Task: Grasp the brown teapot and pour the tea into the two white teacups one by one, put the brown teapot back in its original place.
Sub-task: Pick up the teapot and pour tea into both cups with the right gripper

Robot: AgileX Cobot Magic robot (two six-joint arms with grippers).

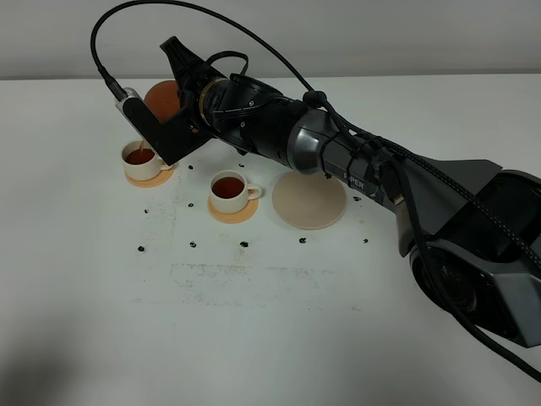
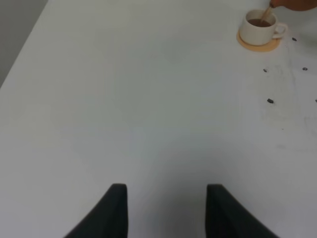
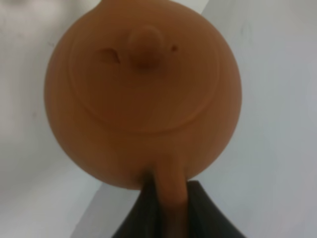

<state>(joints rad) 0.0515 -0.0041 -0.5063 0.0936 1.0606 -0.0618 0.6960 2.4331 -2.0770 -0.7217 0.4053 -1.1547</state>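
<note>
My right gripper (image 1: 181,95) reaches across to the far left and is shut on the loop handle of the brown teapot (image 1: 159,100). The teapot is tilted over the left white teacup (image 1: 144,158), and a thin stream of tea runs into it. In the right wrist view the teapot (image 3: 143,94) fills the frame, with the gripper (image 3: 168,213) clamped on its handle. The second white teacup (image 1: 230,190) holds tea. The pale beige disc (image 1: 309,201) lies bare. My left gripper (image 2: 166,208) is open and empty over bare table. The left wrist view shows the left teacup (image 2: 260,29).
Each cup sits on a small orange coaster (image 1: 232,212). Dark specks (image 1: 244,244) are scattered on the white table around the cups and the disc. The right arm's body (image 1: 338,152) stretches over the table above the disc.
</note>
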